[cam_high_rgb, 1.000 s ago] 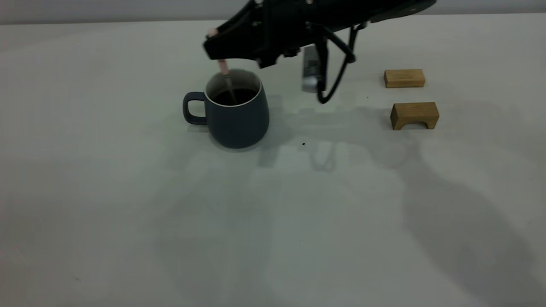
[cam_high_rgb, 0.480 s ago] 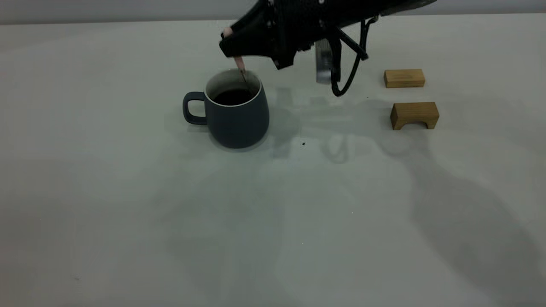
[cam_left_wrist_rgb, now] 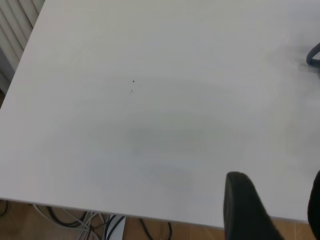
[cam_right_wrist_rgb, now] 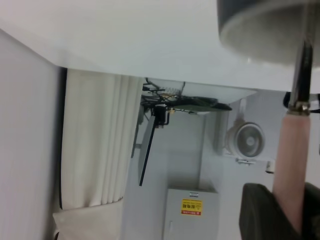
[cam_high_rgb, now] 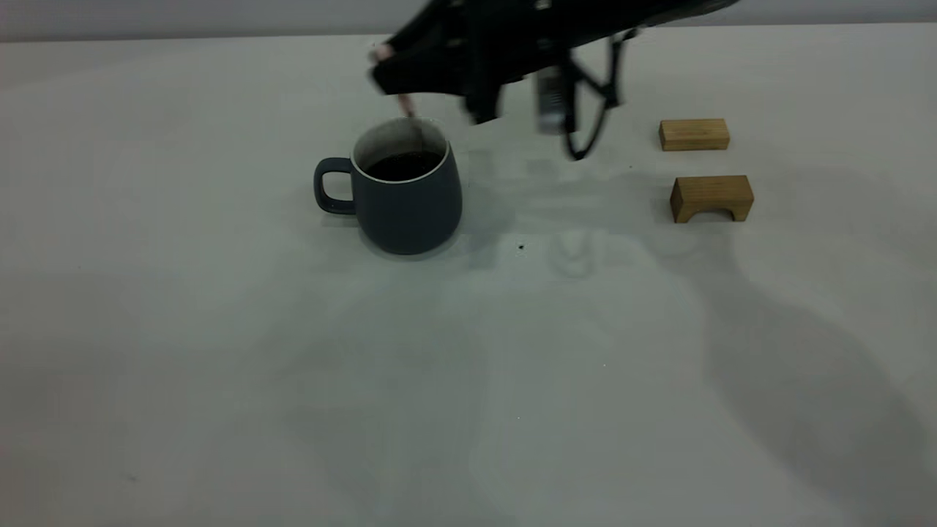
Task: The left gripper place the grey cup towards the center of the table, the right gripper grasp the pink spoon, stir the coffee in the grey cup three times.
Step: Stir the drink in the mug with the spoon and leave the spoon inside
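My right gripper was clamped on the pink spoon, its metal neck reaching down over the rim of the grey cup near the table centre. Risk noted: a sideways swing could catch the rim, tip the cup and spill coffee. My left gripper hung parked at the table edge, fingers apart and empty.

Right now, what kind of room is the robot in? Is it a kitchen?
Probably a lab or workshop, not a kitchen. The table is plain and nearly bare, cables hang loose under its edge, and the right wrist view shows a fan and a cabinet with a yellow warning sticker.
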Controlling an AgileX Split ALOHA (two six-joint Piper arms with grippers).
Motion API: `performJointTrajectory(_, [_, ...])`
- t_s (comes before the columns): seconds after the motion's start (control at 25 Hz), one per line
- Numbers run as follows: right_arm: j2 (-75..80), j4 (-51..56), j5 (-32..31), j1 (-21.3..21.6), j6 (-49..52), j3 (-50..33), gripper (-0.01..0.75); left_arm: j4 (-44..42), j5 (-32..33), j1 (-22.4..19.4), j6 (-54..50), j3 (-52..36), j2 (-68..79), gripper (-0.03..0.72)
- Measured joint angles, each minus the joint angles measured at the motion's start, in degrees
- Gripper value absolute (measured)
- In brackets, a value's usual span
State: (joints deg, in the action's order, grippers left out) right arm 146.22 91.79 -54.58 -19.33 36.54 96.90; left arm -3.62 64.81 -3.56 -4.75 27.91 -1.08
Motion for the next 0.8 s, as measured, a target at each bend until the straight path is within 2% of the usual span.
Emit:
performJointTrajectory(0.08, [0.0,-2.36,-1.82,0.71,3.88,-0.12,0.136,0.0,0.0,0.0,0.0,0.0,0.0,0.388])
performJointTrajectory(0.2, [0.0,-3.14,-1.28,-0.74,7.44,-0.18,0.136,0.0,0.0,0.0,0.0,0.0,0.0,0.388])
performJointTrajectory(0.4, [0.0,4.56,2.1,-4.32,8.32,-0.13,0.136,0.0,0.0,0.0,0.0,0.0,0.0,0.388])
performJointTrajectory(0.56, [0.0,4.22,2.26,-3.47,7.78,-0.01,0.136,0.0,0.0,0.0,0.0,0.0,0.0,0.388])
performJointTrajectory(0.8, [0.0,-6.54,0.21,-1.22,6.2,0.09,0.136,0.0,0.0,0.0,0.0,0.0,0.0,0.388])
